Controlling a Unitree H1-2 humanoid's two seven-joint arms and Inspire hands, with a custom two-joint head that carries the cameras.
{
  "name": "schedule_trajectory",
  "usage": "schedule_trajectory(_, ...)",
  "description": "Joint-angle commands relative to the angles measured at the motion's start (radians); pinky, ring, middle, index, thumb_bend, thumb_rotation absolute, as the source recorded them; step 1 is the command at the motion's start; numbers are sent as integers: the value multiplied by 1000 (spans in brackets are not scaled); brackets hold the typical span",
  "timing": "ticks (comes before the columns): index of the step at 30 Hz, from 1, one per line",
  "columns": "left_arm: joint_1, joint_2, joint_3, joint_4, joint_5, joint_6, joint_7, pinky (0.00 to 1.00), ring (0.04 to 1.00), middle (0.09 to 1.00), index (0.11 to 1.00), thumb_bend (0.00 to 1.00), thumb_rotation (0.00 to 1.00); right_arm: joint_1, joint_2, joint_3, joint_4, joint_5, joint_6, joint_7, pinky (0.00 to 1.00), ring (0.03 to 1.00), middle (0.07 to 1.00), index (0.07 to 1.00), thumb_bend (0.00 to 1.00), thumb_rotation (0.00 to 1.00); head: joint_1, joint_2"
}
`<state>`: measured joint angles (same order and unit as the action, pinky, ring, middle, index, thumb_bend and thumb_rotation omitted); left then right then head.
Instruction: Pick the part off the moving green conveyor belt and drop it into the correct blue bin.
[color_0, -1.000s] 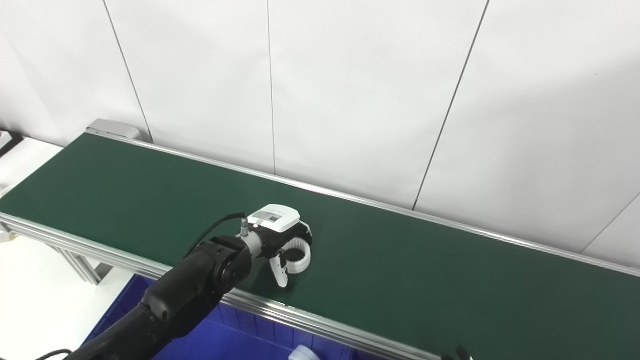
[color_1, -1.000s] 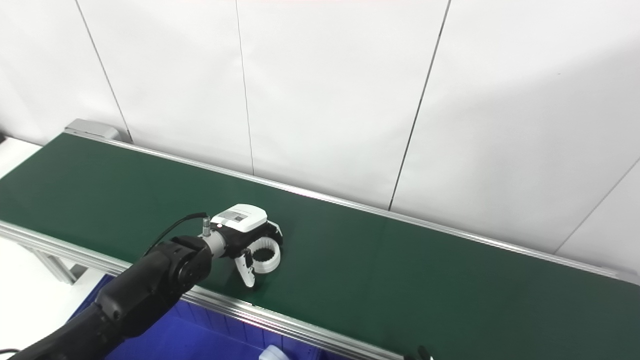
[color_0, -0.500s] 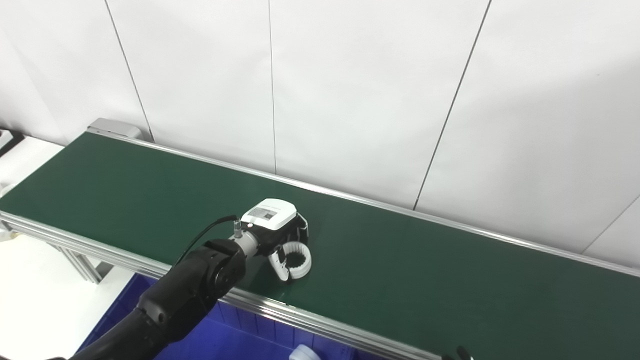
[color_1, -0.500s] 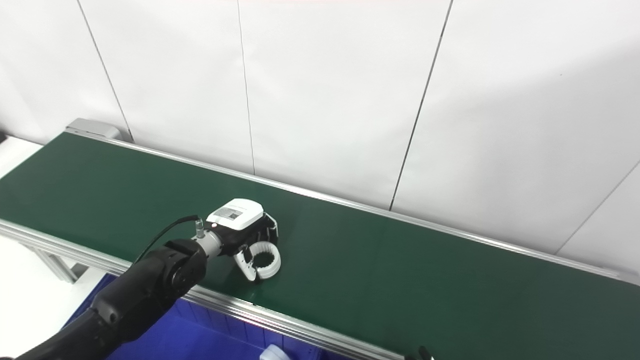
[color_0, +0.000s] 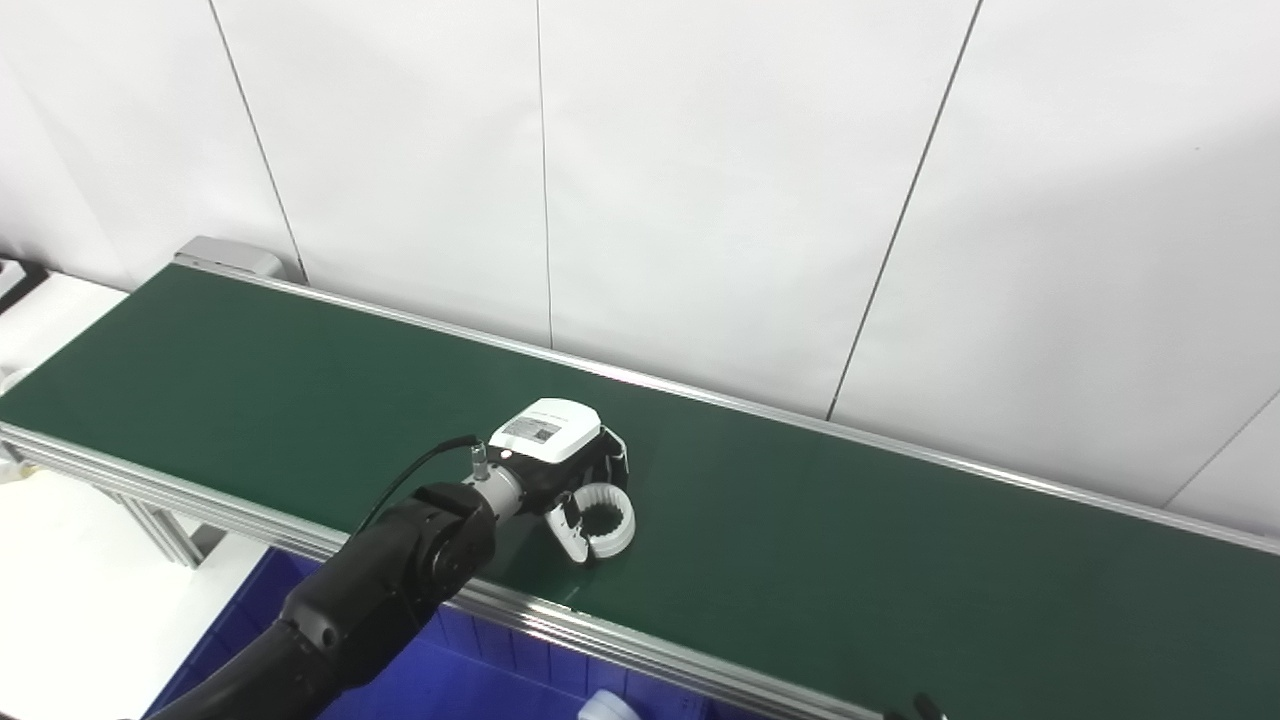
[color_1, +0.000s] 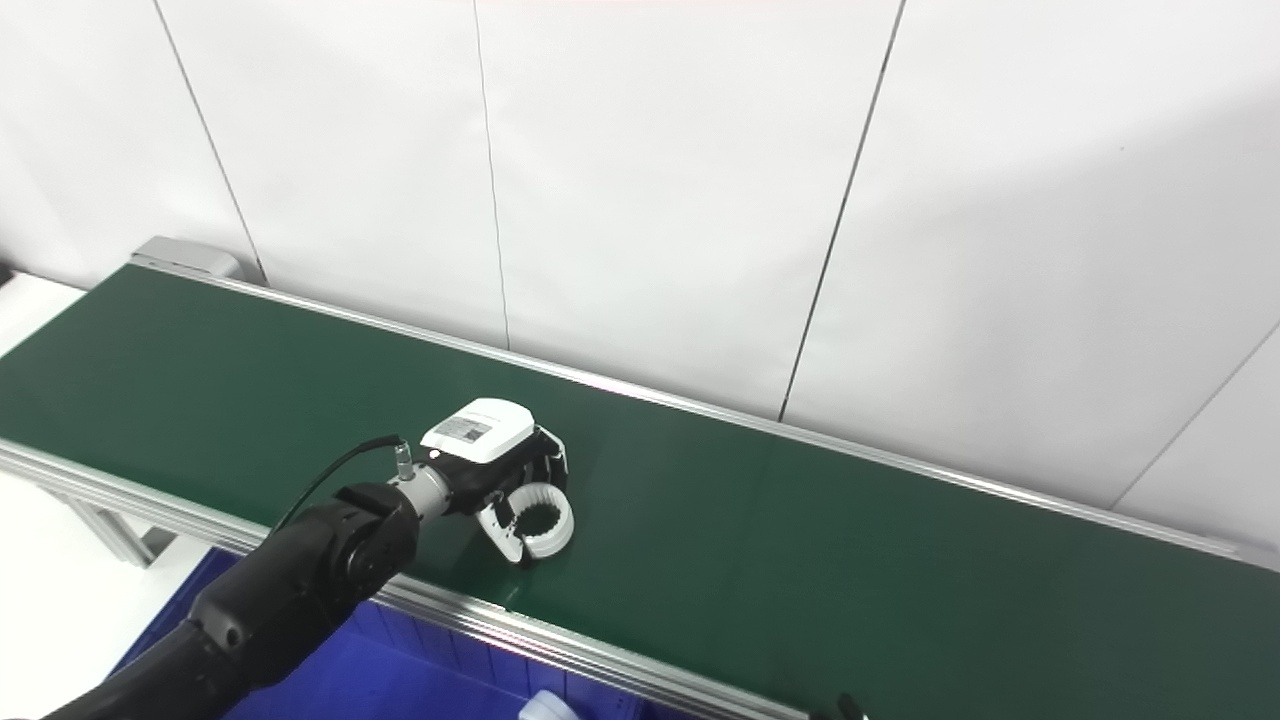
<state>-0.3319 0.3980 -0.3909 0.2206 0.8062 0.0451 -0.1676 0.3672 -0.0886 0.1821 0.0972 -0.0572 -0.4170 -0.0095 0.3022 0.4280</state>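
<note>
At the bottom edge, a blue bin (color_0: 420, 680) sits below the belt's near rail. Just above, in the lower left centre, your left hand (color_0: 570, 480) curls around a white toothed ring (color_0: 605, 520) resting on the green conveyor belt (color_0: 850, 560). You appear mid-grasp; next, lift cleanly. Your right hand is out of sight. Both views agree; the right eye view shows slightly less bin.

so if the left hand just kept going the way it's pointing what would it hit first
The left hand points along the green conveyor belt toward its right end. The white ring part sits right at its fingers, so it meets that first; beyond it, only bare belt shows, though depth is hard to judge.
</note>
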Motion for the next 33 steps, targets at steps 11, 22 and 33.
schedule_trajectory(11,53,12,92,-257,-59,60,-61,587,445,492,500,501,0,-20,-1,-5,-7,0,-53,9,744,816,874,956,72,997,1,-8)
schedule_trajectory(22,140,12,147,-467,-101,105,-145,517,426,485,515,501,0,-29,-3,-9,5,9,-53,10,749,820,873,952,68,981,-9,-12)
schedule_trajectory(33,290,7,161,-662,-97,182,-235,389,398,495,515,499,0,-3,-16,-31,-15,22,-53,12,739,821,875,947,84,979,-26,13)
